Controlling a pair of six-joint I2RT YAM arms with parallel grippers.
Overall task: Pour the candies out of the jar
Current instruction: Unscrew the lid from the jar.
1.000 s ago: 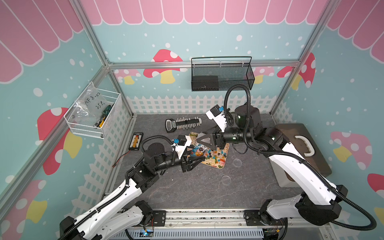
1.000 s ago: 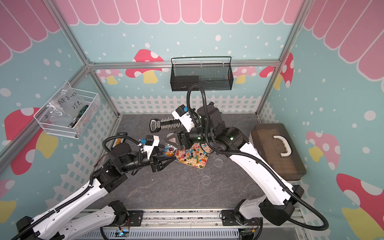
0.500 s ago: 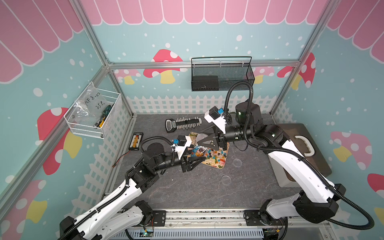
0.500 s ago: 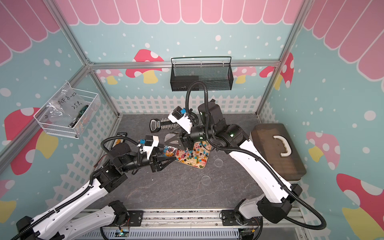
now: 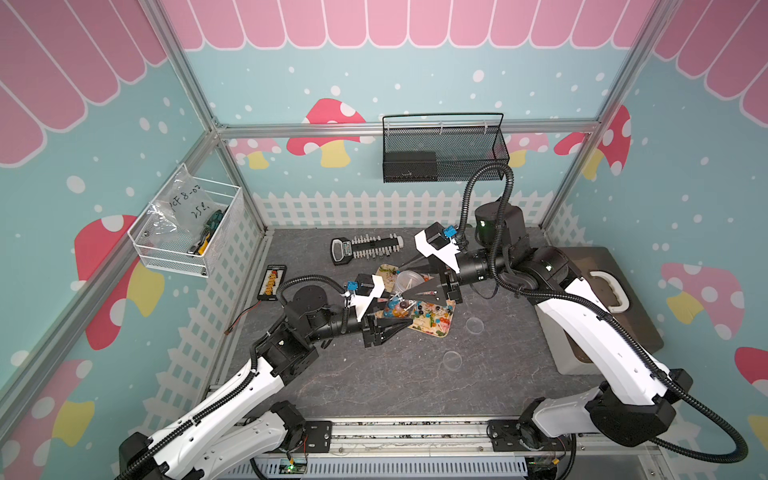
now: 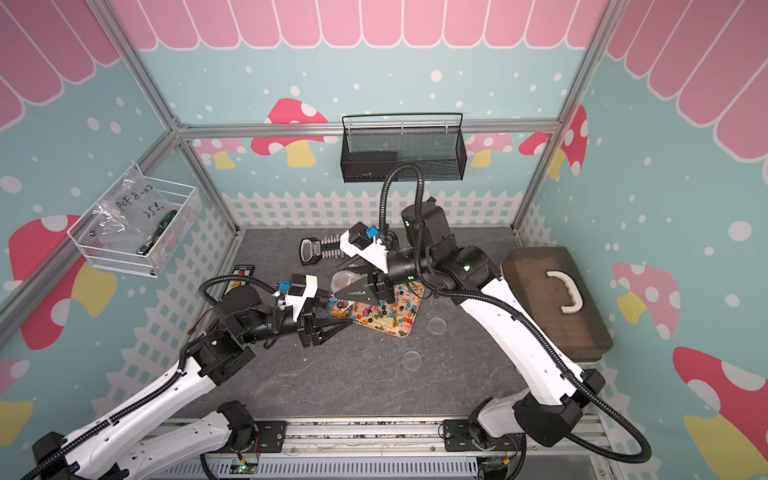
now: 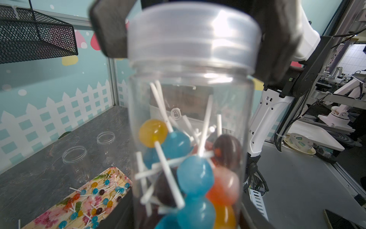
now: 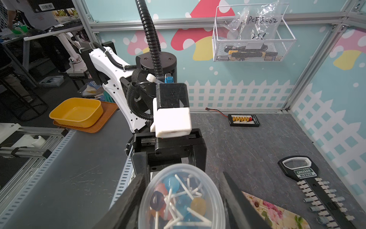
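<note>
Candies: sat heaped low inside the clear plastic jar — blue, orange, yellow and dark heads, white sticks crossed every way. Were shut in by the clear screw lid, on and seated. Was gripped low on the body by the left gripper, jaws closed firmly against both sides. Hung clear of the grey tabletop, up by the end of the floral tray nearest the left arm. And up top, was straddled by the right gripper: jaws spread wide, pads right at the lid's rim — clamped or merely touching, could not tell. Spotted loose lollipops strewn over the tray. Spotted one clear cap and another flat on that tabletop beyond it.
</note>
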